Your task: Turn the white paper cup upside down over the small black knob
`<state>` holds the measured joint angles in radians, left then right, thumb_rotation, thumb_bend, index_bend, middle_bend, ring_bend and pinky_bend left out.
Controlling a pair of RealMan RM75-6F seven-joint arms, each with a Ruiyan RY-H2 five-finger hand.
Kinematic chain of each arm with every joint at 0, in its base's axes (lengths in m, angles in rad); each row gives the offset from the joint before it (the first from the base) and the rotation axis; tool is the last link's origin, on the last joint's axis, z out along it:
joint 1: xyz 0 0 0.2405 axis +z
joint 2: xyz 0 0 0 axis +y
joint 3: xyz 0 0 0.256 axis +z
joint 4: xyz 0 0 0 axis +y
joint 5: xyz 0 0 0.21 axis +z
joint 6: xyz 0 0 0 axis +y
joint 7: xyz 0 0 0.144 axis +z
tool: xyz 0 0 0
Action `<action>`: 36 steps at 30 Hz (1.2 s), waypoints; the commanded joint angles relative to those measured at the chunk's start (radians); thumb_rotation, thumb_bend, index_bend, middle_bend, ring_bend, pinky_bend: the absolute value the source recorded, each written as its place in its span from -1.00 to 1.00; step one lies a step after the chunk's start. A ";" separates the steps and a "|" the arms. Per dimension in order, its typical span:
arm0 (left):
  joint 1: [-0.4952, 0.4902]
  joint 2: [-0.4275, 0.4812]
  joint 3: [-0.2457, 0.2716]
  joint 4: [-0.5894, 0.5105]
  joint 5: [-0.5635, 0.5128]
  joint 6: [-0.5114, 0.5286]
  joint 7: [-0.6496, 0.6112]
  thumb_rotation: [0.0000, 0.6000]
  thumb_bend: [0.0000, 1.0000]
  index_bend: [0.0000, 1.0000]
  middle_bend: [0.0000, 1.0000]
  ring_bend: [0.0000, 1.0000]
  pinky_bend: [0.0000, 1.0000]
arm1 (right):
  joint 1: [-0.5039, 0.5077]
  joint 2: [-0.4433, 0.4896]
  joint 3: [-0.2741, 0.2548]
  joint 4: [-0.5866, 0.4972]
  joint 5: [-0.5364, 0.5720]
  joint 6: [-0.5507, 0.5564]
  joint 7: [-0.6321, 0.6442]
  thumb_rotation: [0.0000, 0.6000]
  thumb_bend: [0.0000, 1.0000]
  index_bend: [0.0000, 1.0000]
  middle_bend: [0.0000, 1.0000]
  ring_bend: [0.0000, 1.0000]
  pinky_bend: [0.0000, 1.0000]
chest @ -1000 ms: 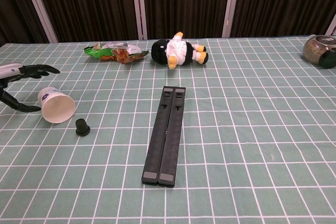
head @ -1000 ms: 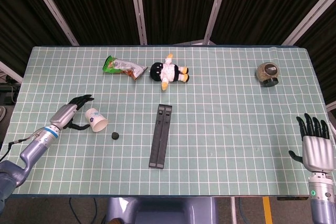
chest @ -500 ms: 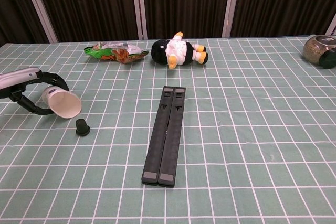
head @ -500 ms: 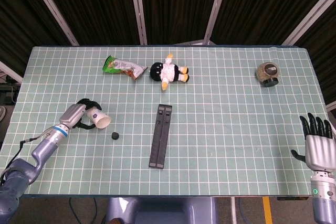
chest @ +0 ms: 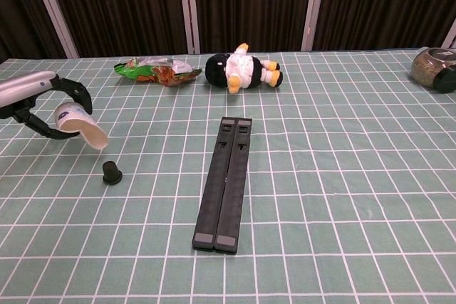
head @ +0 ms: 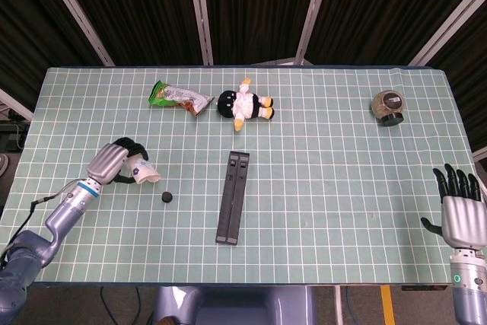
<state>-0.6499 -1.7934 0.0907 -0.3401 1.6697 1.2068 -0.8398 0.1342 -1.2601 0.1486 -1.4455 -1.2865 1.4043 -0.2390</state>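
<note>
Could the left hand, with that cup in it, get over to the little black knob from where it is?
Probably yes. The left hand holds the white paper cup just beside the small black knob, and nothing lies between them.

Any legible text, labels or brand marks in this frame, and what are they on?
None can be read.
Snack packet: printing too small to read.
White paper cup, held by the left hand: blue mark, blurred.
Jar: lid label unreadable.

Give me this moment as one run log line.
phase: tilting cup | left hand: holds white paper cup, mouth angled down | small black knob: uncovered, beside cup | right hand: open, idle
</note>
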 commanded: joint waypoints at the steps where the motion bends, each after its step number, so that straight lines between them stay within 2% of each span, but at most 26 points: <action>1: -0.013 0.047 0.022 -0.026 0.062 0.169 0.225 1.00 -0.30 -0.04 -0.26 -0.43 -0.61 | -0.001 0.002 -0.001 -0.003 -0.002 0.002 0.002 1.00 -1.00 -0.83 -1.00 -1.00 -1.00; 5: -0.027 0.085 0.063 -0.081 0.134 0.270 0.489 1.00 -0.30 -0.05 -0.30 -0.47 -0.63 | -0.003 0.006 -0.002 -0.008 -0.007 0.006 0.007 1.00 -1.00 -0.83 -1.00 -1.00 -1.00; 9: -0.047 0.110 0.109 -0.143 0.211 0.298 0.767 1.00 -0.30 -0.06 -0.32 -0.50 -0.68 | -0.004 0.008 -0.004 -0.012 -0.011 0.008 0.008 1.00 -1.00 -0.83 -1.00 -1.00 -1.00; 14: -0.065 0.140 0.125 -0.239 0.245 0.286 0.927 1.00 -0.30 -0.07 -0.32 -0.50 -0.68 | -0.005 0.008 -0.006 -0.013 -0.012 0.009 0.007 1.00 -1.00 -0.83 -1.00 -1.00 -1.00; 18: -0.078 0.153 0.133 -0.300 0.271 0.282 1.000 1.00 -0.30 -0.07 -0.33 -0.50 -0.68 | -0.006 0.009 -0.005 -0.011 -0.009 0.008 0.008 1.00 -1.00 -0.83 -1.00 -1.00 -1.00; 24: -0.079 0.125 0.134 -0.289 0.282 0.257 1.060 1.00 -0.30 -0.07 -0.34 -0.51 -0.68 | -0.005 0.009 -0.004 -0.009 -0.004 0.004 0.010 1.00 -1.00 -0.83 -1.00 -1.00 -1.00; 36: -0.072 0.107 0.132 -0.247 0.274 0.239 1.050 1.00 -0.30 -0.16 -0.43 -0.59 -0.70 | -0.004 0.011 -0.001 -0.002 0.006 -0.003 0.015 1.00 -1.00 -0.83 -1.00 -1.00 -1.00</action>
<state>-0.7239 -1.6827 0.2198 -0.5903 1.9428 1.4490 0.2101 0.1296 -1.2492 0.1479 -1.4475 -1.2805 1.4014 -0.2240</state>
